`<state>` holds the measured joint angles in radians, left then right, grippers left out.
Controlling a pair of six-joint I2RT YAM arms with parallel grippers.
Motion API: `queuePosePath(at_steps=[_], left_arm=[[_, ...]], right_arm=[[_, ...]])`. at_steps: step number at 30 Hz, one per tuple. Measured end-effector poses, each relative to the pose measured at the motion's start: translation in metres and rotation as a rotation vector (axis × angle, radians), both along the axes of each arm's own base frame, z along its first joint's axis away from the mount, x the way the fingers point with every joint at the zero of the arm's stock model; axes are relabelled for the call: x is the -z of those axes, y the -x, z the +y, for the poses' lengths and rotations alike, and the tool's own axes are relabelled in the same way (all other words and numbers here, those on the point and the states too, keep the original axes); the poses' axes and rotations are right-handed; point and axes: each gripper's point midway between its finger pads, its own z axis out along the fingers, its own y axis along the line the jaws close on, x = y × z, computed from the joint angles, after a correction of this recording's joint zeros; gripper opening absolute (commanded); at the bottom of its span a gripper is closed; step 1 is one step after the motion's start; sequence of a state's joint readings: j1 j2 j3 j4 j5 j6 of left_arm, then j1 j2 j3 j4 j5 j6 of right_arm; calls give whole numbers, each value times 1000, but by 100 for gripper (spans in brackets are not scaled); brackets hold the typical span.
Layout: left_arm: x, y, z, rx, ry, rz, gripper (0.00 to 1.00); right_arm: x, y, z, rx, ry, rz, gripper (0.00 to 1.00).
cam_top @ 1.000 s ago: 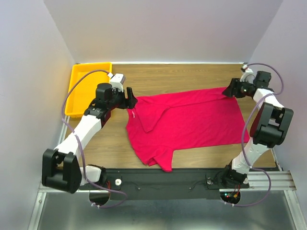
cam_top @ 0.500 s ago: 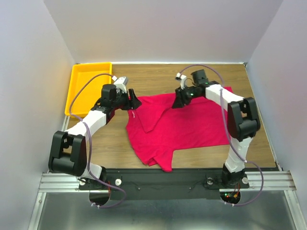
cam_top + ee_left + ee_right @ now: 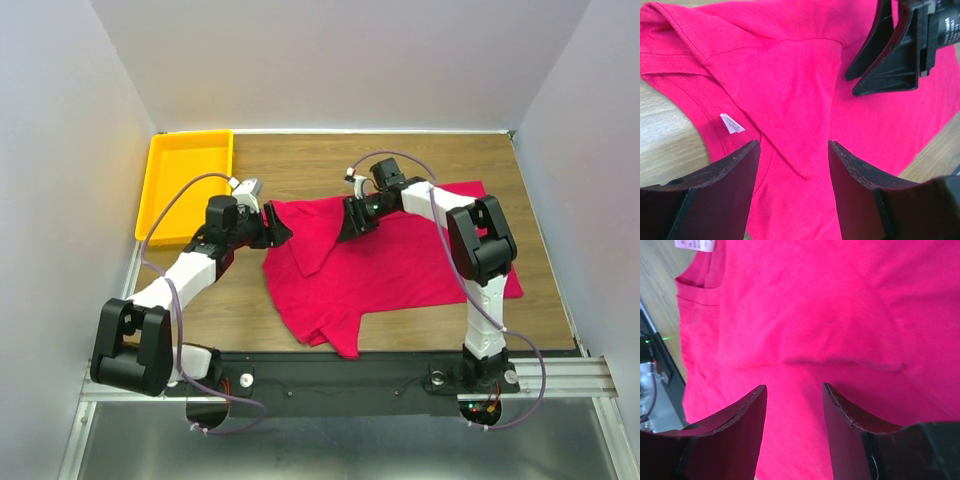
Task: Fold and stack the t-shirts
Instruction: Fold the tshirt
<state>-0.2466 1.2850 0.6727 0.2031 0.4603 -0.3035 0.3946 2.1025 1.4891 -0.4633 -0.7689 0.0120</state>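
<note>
One crimson t-shirt (image 3: 400,265) lies partly folded on the table, right of the yellow tray (image 3: 158,200). Your left gripper (image 3: 272,226) is over the shirt edge nearest the tray, jaws apart, holding nothing. Your right gripper (image 3: 352,220) is farther from the tray, likewise spread above the cloth.

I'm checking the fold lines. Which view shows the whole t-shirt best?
Top external: the t-shirt shows nearly its whole outline, only the right arm and the left gripper's fingers covering some. The left wrist view shows just the collar area and a fold; the right wrist view, a close patch of cloth.
</note>
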Motion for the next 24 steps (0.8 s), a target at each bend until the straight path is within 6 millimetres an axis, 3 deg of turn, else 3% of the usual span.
queuePosePath(at_steps=[11, 24], left_arm=[[-16, 13, 1, -13, 43, -43, 68], [-23, 15, 2, -15, 50, -62, 68]], right_arm=[[10, 21, 27, -17, -38, 124, 54], [-4, 10, 50, -20, -89, 141, 54]])
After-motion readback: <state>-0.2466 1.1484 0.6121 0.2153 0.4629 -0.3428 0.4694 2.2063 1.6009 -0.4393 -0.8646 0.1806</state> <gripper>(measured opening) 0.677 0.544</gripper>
